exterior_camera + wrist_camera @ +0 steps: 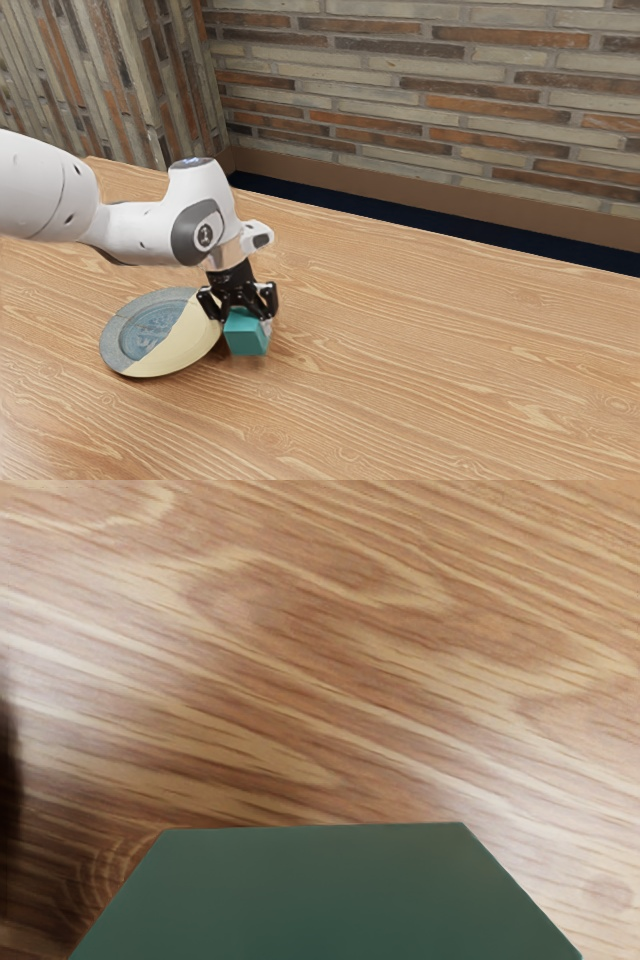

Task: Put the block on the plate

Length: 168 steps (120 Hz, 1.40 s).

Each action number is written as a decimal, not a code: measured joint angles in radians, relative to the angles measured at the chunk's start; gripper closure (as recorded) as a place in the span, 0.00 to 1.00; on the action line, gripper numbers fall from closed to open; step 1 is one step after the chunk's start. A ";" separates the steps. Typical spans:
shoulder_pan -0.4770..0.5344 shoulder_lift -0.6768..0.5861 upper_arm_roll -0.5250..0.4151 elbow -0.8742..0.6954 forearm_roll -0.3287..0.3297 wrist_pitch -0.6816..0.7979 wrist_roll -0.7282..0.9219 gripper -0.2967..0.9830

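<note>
- Exterior view: gripper [244,319] closed on the teal block [247,335], fingers on two opposite sides; block beside the plate [122,349], toward the exterior view's right.
- Wrist view: block, dark green here, just under the hand; wood-grained table [330,670] beyond.

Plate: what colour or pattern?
Plate is two-tone, blue-grey one side, cream the other, straight dividing edge. Best in the exterior view.
</note>
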 joint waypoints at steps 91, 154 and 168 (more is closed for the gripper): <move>0.119 -0.003 0.180 0.001 -0.003 -0.062 -0.039 0.45; 0.116 -0.073 0.200 0.011 0.004 -0.142 -0.036 0.27; 0.074 -0.113 0.193 0.022 0.012 -0.164 -0.033 0.25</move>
